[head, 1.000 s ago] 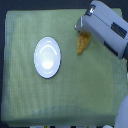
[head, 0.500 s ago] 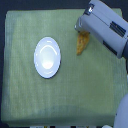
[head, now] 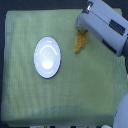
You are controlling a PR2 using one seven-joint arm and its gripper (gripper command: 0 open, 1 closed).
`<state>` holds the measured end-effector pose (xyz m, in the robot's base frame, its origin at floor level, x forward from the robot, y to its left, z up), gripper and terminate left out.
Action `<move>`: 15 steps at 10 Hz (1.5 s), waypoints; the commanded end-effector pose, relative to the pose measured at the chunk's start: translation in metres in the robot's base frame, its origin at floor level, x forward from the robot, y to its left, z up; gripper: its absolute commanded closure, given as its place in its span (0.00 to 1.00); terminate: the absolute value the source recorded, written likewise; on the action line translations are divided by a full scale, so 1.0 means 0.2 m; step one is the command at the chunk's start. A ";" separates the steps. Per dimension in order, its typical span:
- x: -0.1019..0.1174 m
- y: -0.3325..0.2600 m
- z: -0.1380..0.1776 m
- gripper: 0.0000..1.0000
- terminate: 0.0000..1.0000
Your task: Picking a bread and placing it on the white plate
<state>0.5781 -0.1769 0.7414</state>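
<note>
**PR2 arm above the bread, with the white plate lying apart on a green cloth**

Exterior view. A pale green woven cloth (head: 65, 100) covers nearly the whole surface. The white plate (head: 47, 57), oval and glossy with a shallow rim, lies flat on the cloth, toward the exterior view's left of centre; nothing rests on it. The bread (head: 80, 43), an elongated orange-brown loaf, lies on the cloth toward the exterior view's right of the plate, apart from it, with a strip of bare cloth between the two. Its long axis runs roughly up and down the picture, the lower tapered end fully exposed.

The arm (head: 107, 27), cased in light grey with dark trim, enters from the upper right corner and slants down toward the loaf. The gripper (head: 81, 31) sits at the arm's lower end, directly over the upper end of the bread, which it covers. The fingertips are hidden under the grey housing and blurred, so how far the claw is parted, and whether it has hold of the loaf, cannot be told.
</note>
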 end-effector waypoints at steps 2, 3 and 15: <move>0.00 0.00 0.04 1.00 0.00; 0.00 0.00 0.05 1.00 0.00; -0.41 0.45 0.73 1.00 0.00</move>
<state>0.5241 -0.1580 0.8541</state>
